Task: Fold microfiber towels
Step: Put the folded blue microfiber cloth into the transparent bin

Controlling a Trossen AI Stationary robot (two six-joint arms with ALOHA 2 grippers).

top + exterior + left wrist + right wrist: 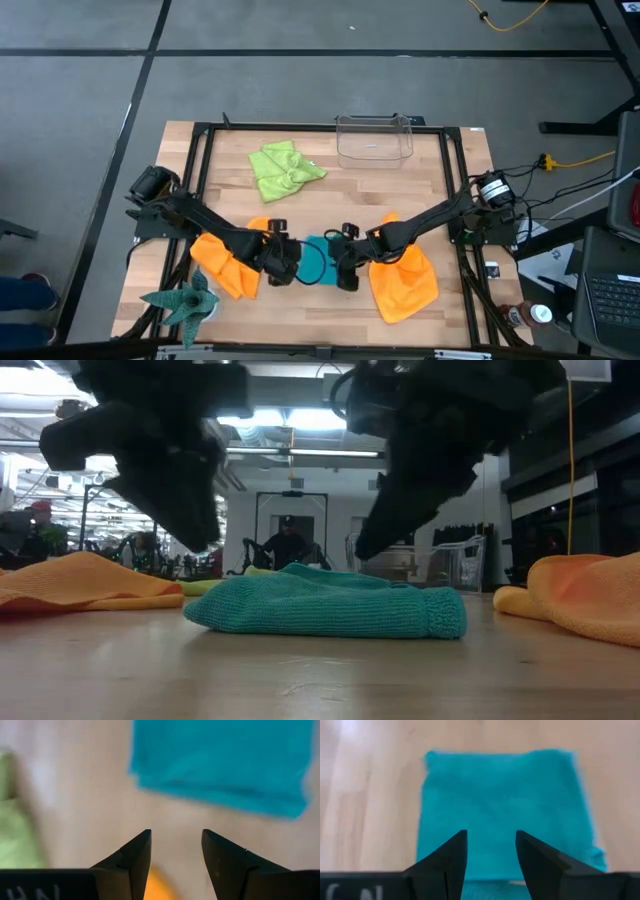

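Note:
The teal towel (pixel 316 260) lies folded flat on the table's near middle; it also shows in the low view (pixel 330 608), the left wrist view (pixel 225 762) and the right wrist view (pixel 505 805). My left gripper (pixel 176 845) is open above the table just left of it. My right gripper (pixel 491 845) is open above the towel's right part. Both hang clear of it in the low view. An orange towel (pixel 225 262) lies crumpled at the left, another orange towel (pixel 404 280) at the right, and the lime green towel (pixel 283 168) at the far left.
A clear plastic bin (pixel 374 138) stands at the table's far middle. A dark green spiky plant figure (pixel 185 298) sits at the near left corner. A black frame (pixel 200 150) runs round the table. People stand in the room beyond (pixel 288 540).

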